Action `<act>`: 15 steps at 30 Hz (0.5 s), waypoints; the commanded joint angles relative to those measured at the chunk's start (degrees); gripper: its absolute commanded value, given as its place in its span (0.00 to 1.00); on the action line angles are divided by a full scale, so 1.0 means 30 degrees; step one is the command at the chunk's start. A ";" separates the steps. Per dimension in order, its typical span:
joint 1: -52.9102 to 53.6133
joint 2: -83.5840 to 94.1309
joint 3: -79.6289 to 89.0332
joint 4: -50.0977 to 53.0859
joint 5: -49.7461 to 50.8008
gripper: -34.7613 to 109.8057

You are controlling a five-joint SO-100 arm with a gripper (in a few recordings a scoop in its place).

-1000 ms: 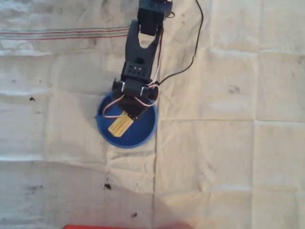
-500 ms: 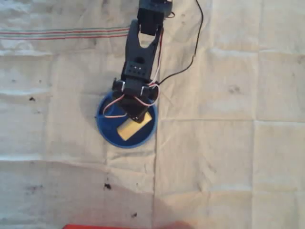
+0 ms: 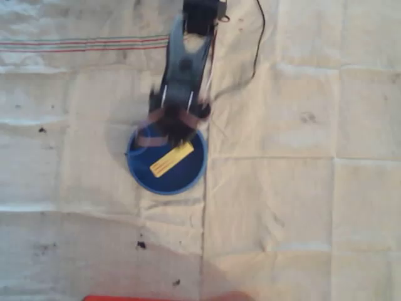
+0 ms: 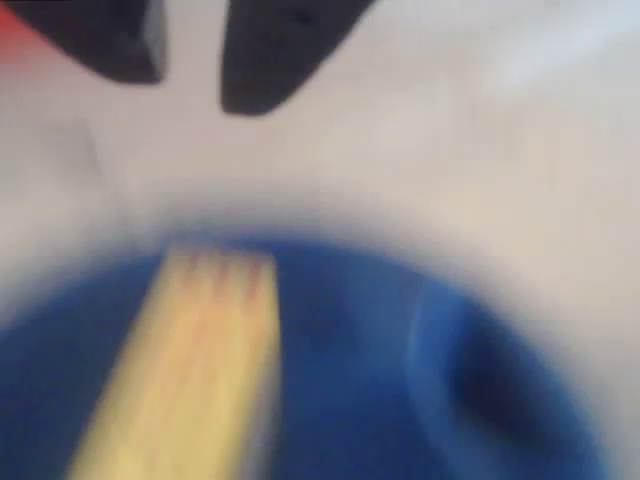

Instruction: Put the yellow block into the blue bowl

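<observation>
The yellow block (image 3: 171, 159) lies flat and slanted inside the blue bowl (image 3: 164, 187), free of the fingers. My gripper (image 3: 173, 130) is motion-blurred over the bowl's far rim, just above the block in the overhead view. In the wrist view the two dark fingers (image 4: 275, 55) stand apart at the top with nothing between them, so the gripper (image 4: 190, 90) is open. Below them lie the block (image 4: 190, 370), its grooved end nearest the fingers, and the bowl (image 4: 400, 410) with its dark oval mark (image 4: 490, 385).
A creased white cloth (image 3: 301, 188) with thin red stripes at the far left covers the table. A black cable (image 3: 258, 44) runs right of the arm. A red object (image 3: 166, 298) shows at the bottom edge. Dark specks (image 3: 141, 244) dot the cloth.
The block has left the fingers and now lies flat in the bowl. The gripper has pulled back toward the top of the overhead view and is blurred with motion.
</observation>
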 commanded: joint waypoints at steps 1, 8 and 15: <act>-0.0234 0.3281 -0.1230 0.0117 0.1436 0.24; -0.2314 0.6738 -0.0527 0.0146 0.4746 0.24; -0.5361 1.3037 0.6328 -0.0029 0.7559 0.24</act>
